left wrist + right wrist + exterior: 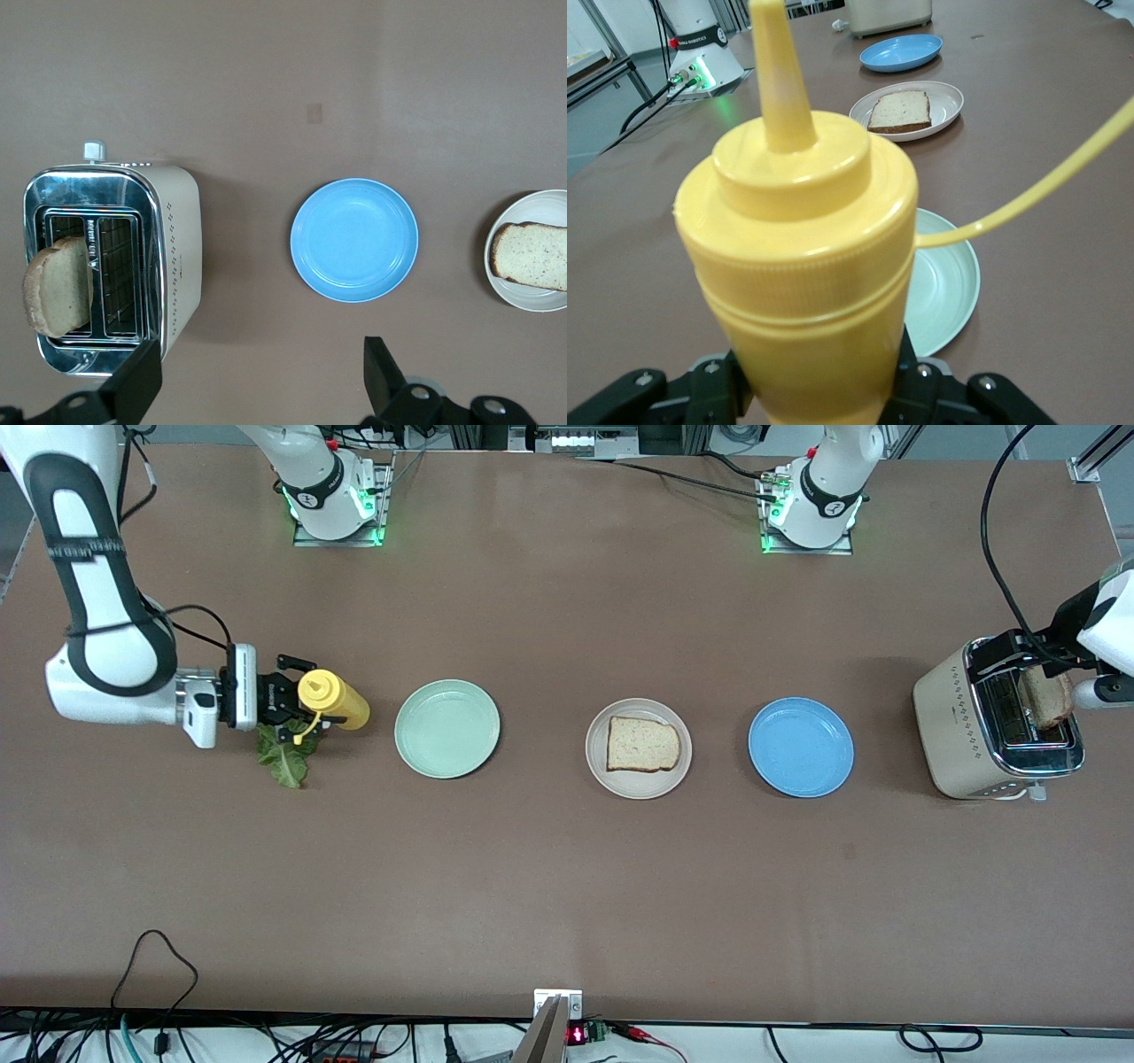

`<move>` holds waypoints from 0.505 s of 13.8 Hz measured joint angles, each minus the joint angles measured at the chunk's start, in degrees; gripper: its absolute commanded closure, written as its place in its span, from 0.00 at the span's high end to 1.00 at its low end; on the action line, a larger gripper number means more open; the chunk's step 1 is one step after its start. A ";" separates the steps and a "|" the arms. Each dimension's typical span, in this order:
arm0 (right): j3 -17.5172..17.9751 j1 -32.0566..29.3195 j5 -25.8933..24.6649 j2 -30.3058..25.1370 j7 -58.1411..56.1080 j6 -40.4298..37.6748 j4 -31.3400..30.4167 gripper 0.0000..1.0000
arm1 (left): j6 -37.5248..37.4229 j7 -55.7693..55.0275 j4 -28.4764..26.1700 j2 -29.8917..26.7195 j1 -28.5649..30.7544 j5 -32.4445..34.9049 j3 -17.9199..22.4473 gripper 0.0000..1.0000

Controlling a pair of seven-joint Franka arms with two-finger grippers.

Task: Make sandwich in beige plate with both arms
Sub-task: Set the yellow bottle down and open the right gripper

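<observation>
one bread slice [643, 745] on beige plate [599, 769], apart from both end effectors.

Yellow squeeze bottle [332, 700] by the mint-green plate [447, 729] – blue plate [801, 747] near the toaster [997, 722] at the tabletop's left-arm edge

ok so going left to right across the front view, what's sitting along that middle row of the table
lettuce leaf → yellow squeeze bottle held in the right pincer → mint-green plate → beige plate with a bread slice → blue plate → toaster
</observation>
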 measured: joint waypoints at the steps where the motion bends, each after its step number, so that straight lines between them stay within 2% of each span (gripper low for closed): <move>1: 0.00 -0.15 1.18 1.76 -2.21 0.25 0.05 0.00 | 0.00 0.00 0.00 0.00 0.00 0.00 0.00 1.00; 7: 0.01 -1.72 2.85 7.32 -8.58 0.56 1.93 0.00 | 0.00 0.00 0.00 -0.04 -0.02 0.00 -0.10 1.00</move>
